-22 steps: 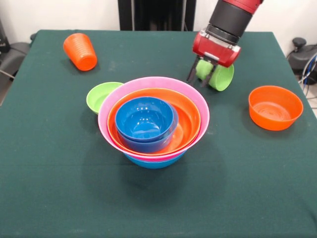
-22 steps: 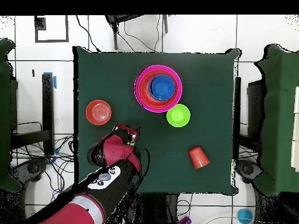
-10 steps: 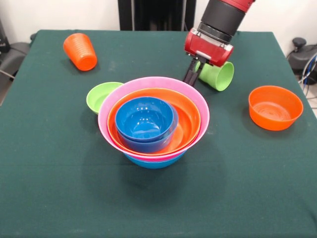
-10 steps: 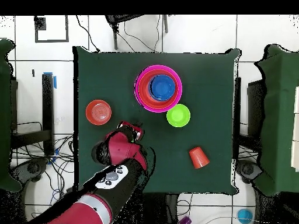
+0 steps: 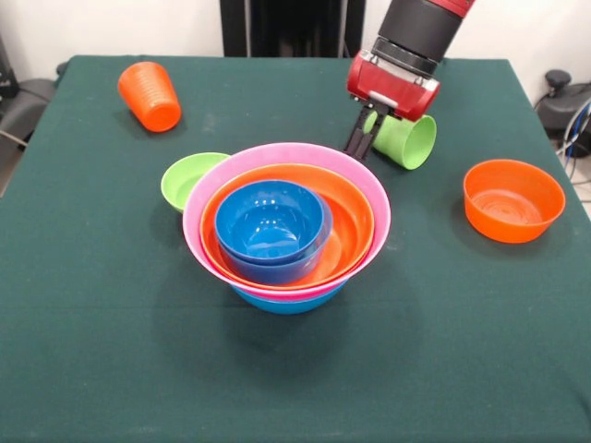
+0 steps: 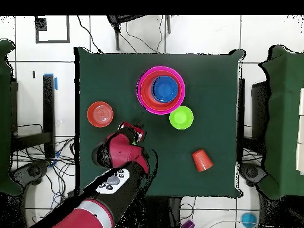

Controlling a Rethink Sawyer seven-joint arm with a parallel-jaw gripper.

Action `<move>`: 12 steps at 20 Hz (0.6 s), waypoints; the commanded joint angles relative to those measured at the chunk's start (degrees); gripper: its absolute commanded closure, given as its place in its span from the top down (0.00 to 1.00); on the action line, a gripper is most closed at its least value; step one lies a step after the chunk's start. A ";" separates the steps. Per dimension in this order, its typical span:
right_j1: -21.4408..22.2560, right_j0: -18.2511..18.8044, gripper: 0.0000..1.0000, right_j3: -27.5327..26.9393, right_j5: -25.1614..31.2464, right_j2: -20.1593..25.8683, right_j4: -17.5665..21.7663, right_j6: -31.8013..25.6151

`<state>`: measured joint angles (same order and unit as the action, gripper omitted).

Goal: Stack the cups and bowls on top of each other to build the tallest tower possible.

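1. Behind the tower (image 5: pixel 286 226), toward the table's far right in the front view, the lime-green plastic tumbler (image 5: pixel 404 139) lies on its side on the dark green tablecloth (image 5: pixel 111 314), its open mouth turned to the picture's right and slightly forward.
2. The tumbler's long axis runs roughly left to right in that view, so its closed base points toward the gripper (image 5: pixel 361 138), whose dark fingers (image 5: pixel 356 136) hang just at that base end.
3. The fingers appear close together beside the cup rather than around it; the front view shows them pinched together, with nothing between them, though the overhead view hides them under the wrist.
4. The red and black arm (image 5: pixel 417 37) comes down steeply from above, tilted so the red wrist block sits over the tumbler's base half.
5. The tower is a nest: a wide blue bowl under a large pink bowl, an orange one inside that, a smaller blue bowl (image 5: pixel 271 224) on top.
6. Judged from this, a grasp would call for moving toward the tumbler's side wall or rim, across its long axis.
7. Still loose are a small lime-green bowl (image 5: pixel 189 178) touching the tower's left side, an orange ribbed tumbler (image 5: pixel 150 95) on its side far left, and a small orange bowl (image 5: pixel 512 198) well apart on the right.
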<state>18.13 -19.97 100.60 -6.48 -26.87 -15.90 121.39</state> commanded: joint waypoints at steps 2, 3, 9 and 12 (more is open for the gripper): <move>-0.48 0.27 1.00 -0.41 3.92 6.93 2.38 5.17; -0.46 0.32 1.00 -0.42 4.04 6.98 2.43 5.09; -0.33 0.33 1.00 -0.57 5.10 6.89 2.64 4.53; 0.13 1.02 1.00 -0.50 5.44 7.46 3.47 3.82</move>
<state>18.17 -19.93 100.60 -6.48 -26.87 -15.76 121.39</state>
